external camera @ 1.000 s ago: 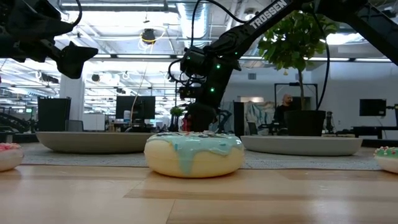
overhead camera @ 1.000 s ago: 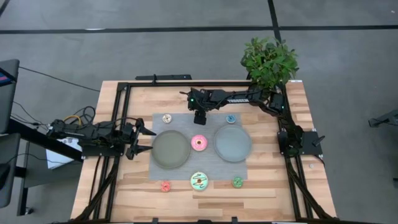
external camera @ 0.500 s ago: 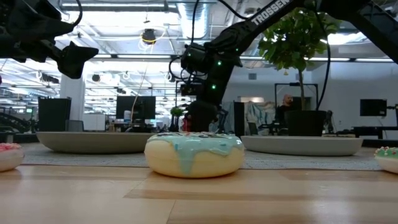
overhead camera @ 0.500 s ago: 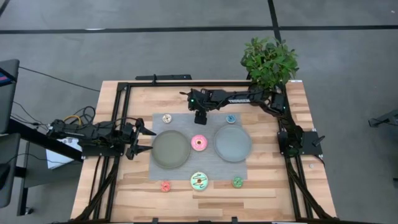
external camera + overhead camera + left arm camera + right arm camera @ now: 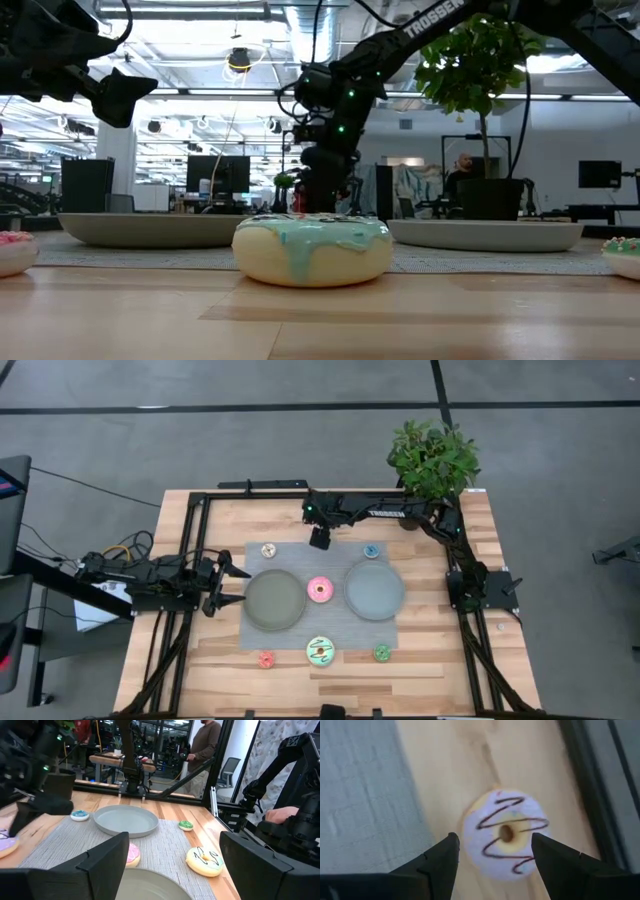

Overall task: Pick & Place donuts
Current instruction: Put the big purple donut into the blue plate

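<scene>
On the plates: nothing yet, both plates (image 5: 274,600) bare
Donuts (image 5: 320,589): all loose on surface
Right fingers (image 5: 492,857): open over lilac donut (image 5: 504,833)
Left fingers (image 5: 172,857): open, waiting

Lilac donut (image 5: 504,834), dark zigzag icing

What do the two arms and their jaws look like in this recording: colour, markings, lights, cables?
Both arms are black and jointed. The right arm carries white TROSSEN lettering and small green lights by the wrist. The left arm has yellow and orange cables at its base. Each ends in two dark, angular, wedge-shaped jaws.
</scene>
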Robot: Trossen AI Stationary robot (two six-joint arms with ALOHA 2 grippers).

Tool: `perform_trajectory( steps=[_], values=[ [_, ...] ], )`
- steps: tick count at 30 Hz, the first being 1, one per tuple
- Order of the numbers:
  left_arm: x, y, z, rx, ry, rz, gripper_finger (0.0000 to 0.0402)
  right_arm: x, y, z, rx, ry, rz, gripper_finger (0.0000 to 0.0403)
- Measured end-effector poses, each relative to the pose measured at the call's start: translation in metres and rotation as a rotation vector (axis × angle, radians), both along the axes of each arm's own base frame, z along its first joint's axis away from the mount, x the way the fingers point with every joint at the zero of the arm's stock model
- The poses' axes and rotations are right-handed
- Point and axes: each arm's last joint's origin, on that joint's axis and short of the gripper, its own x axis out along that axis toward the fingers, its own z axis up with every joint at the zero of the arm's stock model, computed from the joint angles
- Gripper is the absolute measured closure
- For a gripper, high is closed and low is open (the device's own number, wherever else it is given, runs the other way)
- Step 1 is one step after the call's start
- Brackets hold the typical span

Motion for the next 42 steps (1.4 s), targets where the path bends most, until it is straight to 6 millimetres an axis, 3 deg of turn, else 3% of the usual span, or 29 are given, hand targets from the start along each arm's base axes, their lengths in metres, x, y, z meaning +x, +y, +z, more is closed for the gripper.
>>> perform_trajectory(
  steps=[42],
  values=[
    [0.0,-0.0001,0.0,-0.001,0.0,-0.002,0.0097,-0.0012,0.0,-0.0014,0.051,-0.009,-0.015,0.0163]
  ],
)
